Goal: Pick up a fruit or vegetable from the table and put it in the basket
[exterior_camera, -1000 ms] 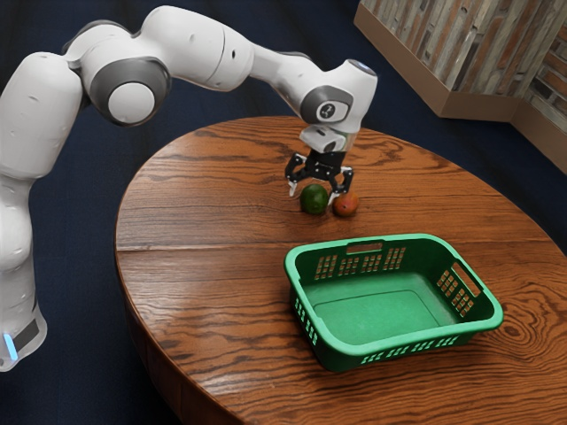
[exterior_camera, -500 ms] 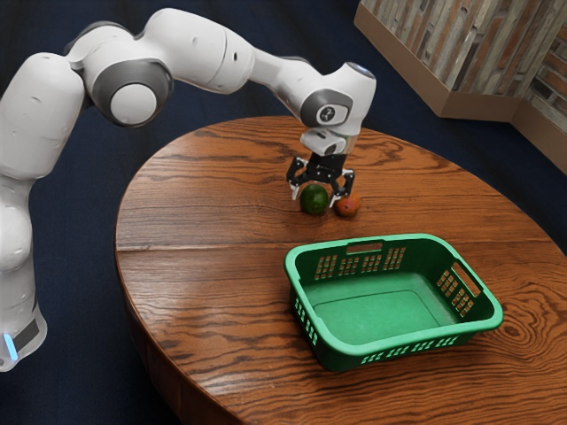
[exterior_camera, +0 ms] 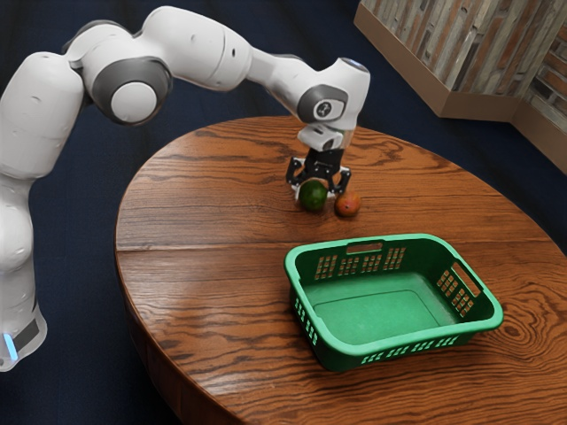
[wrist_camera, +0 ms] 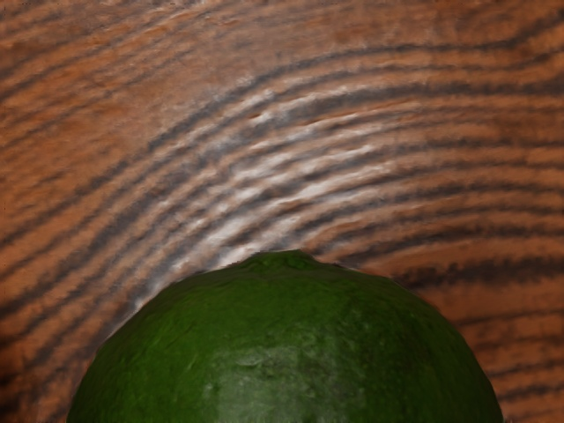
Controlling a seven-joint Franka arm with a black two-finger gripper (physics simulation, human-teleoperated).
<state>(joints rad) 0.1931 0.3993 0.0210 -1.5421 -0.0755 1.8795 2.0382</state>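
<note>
The black gripper (exterior_camera: 314, 189) is shut on a dark green, avocado-like fruit (exterior_camera: 313, 196), with a finger against each side of it. Beneath my hand, the rounded top of the green fruit (wrist_camera: 286, 344) looms large in the wrist view. A smaller orange-red fruit (exterior_camera: 348, 204) rests on the wooden table just beside the green one, toward the exterior view's right. The green basket (exterior_camera: 394, 345) stands on the table nearer the exterior camera, its inside bare.
The round wooden table (exterior_camera: 204, 266) carries all of these things. The basket's raised rim and handled walls stand between the fruits and the table's near side. A brick and wood wall (exterior_camera: 469, 53) rises beyond the table.
My fingers have come together on the green fruit. Hand and fruit have shifted slightly up and toward the exterior view's left. The orange-red fruit sits a touch farther right than a second ago.
</note>
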